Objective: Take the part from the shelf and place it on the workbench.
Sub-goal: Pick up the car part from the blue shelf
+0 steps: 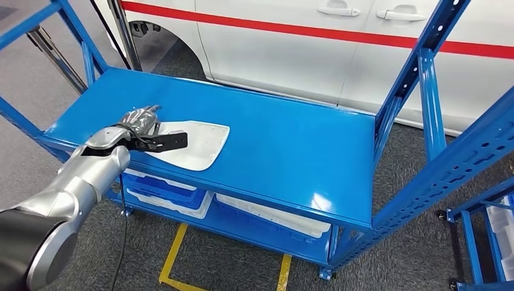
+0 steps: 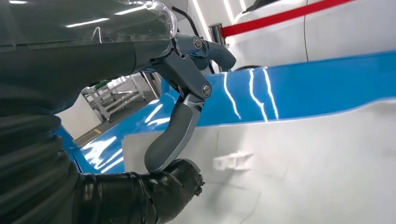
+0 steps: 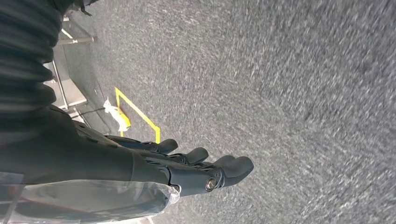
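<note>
Silver forearm first in the head view, reaching up from the lower left to my left hand (image 1: 140, 123), which sits at the near-left edge of the white part (image 1: 197, 144). That part lies flat on the top deck of the blue shelf (image 1: 291, 151), towards its left end. My fingers are bunched over the part's edge, but from up here I cannot say whether they truly clasp it or only rest on it. More white panels wait in the blue bins (image 1: 173, 193) on the lower level, and a white car (image 1: 315, 42) stands behind.

Over to the left wrist view: the grey thumb (image 2: 172, 135) curves down towards the part's pale surface, darker fingers below it (so it looks like a pinch on the rim). A small raised clip (image 2: 233, 159) sits further in. If the pinch is this shallow, I judge the broad, thin panel could pivot and slip free as I lift, or drag across the glossy deck.

Right wrist view now: my right hand (image 3: 187, 168) hangs over grey carpet, fingers loosely extended, holding nothing. A one-handed lift leaves the far end unsupported; it may sag and catch a blue upright.
</note>
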Controlling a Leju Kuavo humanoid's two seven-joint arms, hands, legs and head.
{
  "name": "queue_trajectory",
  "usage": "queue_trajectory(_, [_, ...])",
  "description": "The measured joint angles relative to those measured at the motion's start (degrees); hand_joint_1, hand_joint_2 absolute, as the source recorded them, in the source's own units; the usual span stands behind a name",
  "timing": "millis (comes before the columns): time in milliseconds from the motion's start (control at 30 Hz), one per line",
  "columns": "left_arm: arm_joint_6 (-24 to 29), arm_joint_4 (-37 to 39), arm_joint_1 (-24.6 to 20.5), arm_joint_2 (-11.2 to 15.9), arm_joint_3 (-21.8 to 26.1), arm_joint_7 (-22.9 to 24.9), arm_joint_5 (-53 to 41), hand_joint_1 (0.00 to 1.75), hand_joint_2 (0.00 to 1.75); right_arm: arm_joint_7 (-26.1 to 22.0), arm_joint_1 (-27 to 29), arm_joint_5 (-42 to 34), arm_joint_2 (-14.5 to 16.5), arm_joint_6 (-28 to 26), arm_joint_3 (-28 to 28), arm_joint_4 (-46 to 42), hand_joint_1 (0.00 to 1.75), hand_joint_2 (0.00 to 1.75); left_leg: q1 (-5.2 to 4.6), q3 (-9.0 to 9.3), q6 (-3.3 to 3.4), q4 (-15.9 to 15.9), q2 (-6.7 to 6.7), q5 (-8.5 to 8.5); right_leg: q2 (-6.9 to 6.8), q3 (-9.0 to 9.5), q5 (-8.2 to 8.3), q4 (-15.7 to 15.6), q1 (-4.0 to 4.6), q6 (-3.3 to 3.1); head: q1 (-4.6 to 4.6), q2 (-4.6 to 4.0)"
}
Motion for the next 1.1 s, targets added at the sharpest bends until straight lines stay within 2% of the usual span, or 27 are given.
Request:
queue_trajectory(67, [0.22, 0.05, 0.48, 0.06, 0.00, -0.02, 0.11, 0.00, 1.75, 0.00, 0.02, 0.08, -0.01, -0.03, -0.14, 0.00, 0.00, 1.75, 0.19, -3.38, -0.44, 7.22, 0.00, -3.22, 0.03, -0.04, 0.02, -0.02, 0.03, -0.14, 0.00, 0.00])
queue_trajectory(100, [0.25, 0.09, 0.87, 0.07, 0.00, -0.04, 0.15, 0.00, 1.75, 0.00, 0.03, 0.09, -0.01, -0.03, -0.20, 0.00, 0.00, 1.75, 0.25, -4.66, -0.53, 9.80, 0.01, -3.87, 0.04, -0.04, 0.01, -0.01, 0.04, -0.15, 0.00, 0.00])
queue_trajectory(133, [0.28, 0.13, 1.22, 0.07, 0.00, -0.09, 0.20, 0.00, 1.75, 0.00, 0.04, 0.13, -0.01, -0.03, -0.26, 0.00, 0.00, 1.75, 0.27, -5.06, -0.52, 10.44, 0.01, -3.44, 0.04, -0.04, 0.00, 0.01, 0.05, -0.16, 0.00, 0.00])
queue_trajectory(167, [0.34, 0.16, 1.44, 0.08, 0.00, -0.20, 0.28, 0.00, 1.75, 0.00, 0.03, 0.18, -0.01, -0.03, -0.30, 0.00, 0.00, 1.75, 0.27, -4.41, -0.42, 8.86, 0.01, -1.99, 0.03, -0.01, -0.01, 0.02, 0.05, -0.15, -0.01, 0.00])
queue_trajectory(233, [0.54, 0.17, 1.49, 0.08, 0.01, -0.60, 0.65, 0.00, 1.75, -0.01, 0.01, 0.31, -0.01, -0.03, -0.33, 0.00, 0.00, 1.75, 0.20, -0.87, 0.05, 1.30, 0.01, 1.89, 0.02, 0.10, -0.03, 0.01, 0.07, -0.10, 0.00, 0.00])
queue_trajectory(267, [0.62, 0.16, 1.42, 0.07, 0.05, -0.95, 0.97, 0.00, 1.75, -0.03, -0.02, 0.37, -0.01, -0.03, -0.35, 0.00, 0.00, 1.75, 0.04, 0.85, 0.31, -2.25, 0.00, 3.10, 0.01, 0.11, -0.02, 0.02, 0.12, 0.04, 0.00, 0.00])
queue_trajectory(300, [0.68, 0.16, 1.40, 0.07, 0.12, -1.32, 1.33, 0.00, 1.75, -0.07, -0.05, 0.42, -0.01, -0.03, -0.37, 0.00, 0.00, 1.75, -0.13, 1.95, 0.54, -4.50, -0.01, 3.63, 0.01, 0.08, 0.04, -0.02, 0.14, 0.26, 0.01, 0.00])
queue_trajectory(333, [0.72, 0.16, 1.44, 0.06, 0.20, -1.71, 1.70, 0.00, 1.75, -0.10, -0.07, 0.45, -0.01, -0.02, -0.40, 0.00, 0.00, 1.75, -0.32, 2.37, 0.72, -5.40, -0.04, 3.56, 0.01, 0.04, 0.12, -0.12, 0.13, 0.55, 0.01, 0.00])
queue_trajectory(433, [0.76, 0.15, 1.60, -0.02, 0.38, -2.45, 2.35, 0.00, 1.75, -0.22, -0.13, 0.51, -0.02, -0.02, -0.53, 0.00, 0.00, 1.75, -0.24, 2.78, 1.59, -6.40, -0.04, 4.13, 0.01, -0.02, 0.01, -0.14, 0.14, 1.56, 0.04, 0.00])
queue_trajectory(500, [0.74, 0.15, 1.61, -0.19, 0.59, -3.06, 2.88, 0.00, 1.75, -0.49, -0.15, 0.51, -0.06, -0.04, -0.60, 0.00, 0.00, 1.75, 0.01, 3.10, 2.25, -7.17, 0.10, 4.61, 0.00, -1.48, -2.22, 3.18, 0.18, 1.96, 0.08, 0.00])
queue_trajectory(567, [0.67, 0.17, 2.02, -0.52, 0.87, -3.75, 3.38, 0.00, 1.75, -0.93, -0.07, 0.48, -0.08, -0.07, -0.67, 0.00, 0.00, 1.75, -0.14, 3.08, 2.61, -7.23, 0.18, 4.62, 0.00, -4.74, -5.78, 10.32, 0.07, 2.17, 0.08, 0.00])
queue_trajectory(600, [0.67, 0.17, 2.44, -0.75, 0.99, -4.05, 3.58, 0.00, 1.75, -1.09, -0.03, 0.45, -0.08, -0.10, -0.69, 0.00, 0.00, 1.75, -0.21, 3.06, 2.70, -7.18, 0.19, 4.60, -0.01, -6.13, -6.79, 13.35, 0.01, 2.28, 0.08, 0.00])
queue_trajectory(633, [0.70, 0.18, 2.92, -0.99, 1.10, -4.30, 3.76, 0.00, 1.75, -1.20, 0.00, 0.42, -0.10, -0.14, -0.72, 0.00, 0.00, 1.75, -0.24, 3.06, 2.74, -7.10, 0.17, 4.55, -0.02, -6.77, -6.84, 14.76, -0.03, 2.38, 0.08, 0.00])
queue_trajectory(667, [0.78, 0.18, 3.36, -1.21, 1.23, -4.49, 3.94, 0.00, 1.75, -1.21, 0.00, 0.39, -0.17, -0.17, -0.73, 0.00, 0.00, 1.75, -0.24, 3.05, 2.69, -6.96, 0.13, 4.48, -0.02, -6.32, -5.78, 13.90, -0.06, 2.43, 0.09, 0.00])
queue_trajectory(733, [1.01, 0.18, 3.94, -1.51, 1.51, -4.68, 4.17, 0.00, 1.75, -1.09, -0.03, 0.38, -0.44, -0.24, -0.76, 0.00, 0.00, 1.75, -0.17, 2.99, 2.38, -6.40, 0.04, 4.14, -0.03, -2.99, -2.32, 7.20, -0.13, 2.37, 0.10, 0.00])
queue_trajectory(767, [1.13, 0.19, 4.07, -1.60, 1.60, -4.74, 4.22, 0.00, 1.75, -0.96, -0.05, 0.37, -0.57, -0.26, -0.79, 0.00, 0.00, 1.75, -0.26, 2.82, 2.11, -5.91, 0.01, 3.87, -0.01, -1.29, -1.17, 3.79, -0.11, 2.20, 0.09, 0.00])
queue_trajectory(800, [1.23, 0.19, 4.15, -1.63, 1.69, -4.82, 4.30, 0.31, 1.75, -0.84, -0.05, 0.35, -0.67, -0.29, -0.82, 0.00, 0.00, 1.75, -0.34, 2.65, 1.84, -5.56, 0.01, 3.65, 0.02, -0.17, -0.61, 1.52, -0.07, 1.98, 0.07, 0.00])
queue_trajectory(900, [1.42, 0.23, 4.55, -1.62, 1.96, -5.19, 4.80, 1.61, 1.75, -0.49, 0.04, 0.28, -0.81, -0.39, -1.08, 0.00, 0.00, 1.75, -0.44, 2.38, 1.19, -5.25, 0.01, 3.46, 0.12, 0.32, -0.60, 0.36, 0.12, 1.20, 0.00, 0.00])
queue_trajectory(933, [1.45, 0.24, 4.76, -1.61, 2.13, -5.43, 5.15, 1.75, 1.75, -0.39, 0.08, 0.27, -0.85, -0.41, -1.18, 0.00, 0.00, 1.75, -0.37, 2.27, 0.94, -4.97, 0.00, 3.17, 0.09, 0.39, -0.50, 0.19, 0.09, 0.91, 0.01, 0.00])
queue_trajectory(1000, [1.37, 0.26, 5.11, -1.53, 2.68, -6.02, 5.97, 1.75, 1.75, -0.25, 0.09, 0.28, -0.93, -0.49, -1.34, 0.00, 0.00, 1.75, -0.19, 0.93, 0.31, -1.89, 0.00, 1.06, -0.04, 0.53, -0.29, -0.19, -0.06, 0.32, -0.01, 0.00])
queue_trajectory(1067, [1.02, 0.31, 5.56, -1.40, 3.22, -6.55, 6.45, 1.75, 1.75, -0.20, 0.09, 0.33, -1.03, -0.56, -1.52, 0.00, 0.00, 1.75, 0.06, -2.22, -0.25, 5.06, 0.02, -2.40, -0.05, 0.55, -0.26, -0.26, -0.04, 0.03, -0.02, 0.00])
queue_trajectory(1100, [0.78, 0.35, 5.83, -1.34, 3.40, -6.72, 6.60, 1.75, 1.75, -0.20, 0.11, 0.37, -1.07, -0.58, -1.62, 0.00, 0.00, 1.75, 0.18, -3.80, -0.42, 8.37, 0.02, -3.55, -0.05, 0.55, -0.28, -0.25, -0.01, -0.02, -0.01, 0.00])
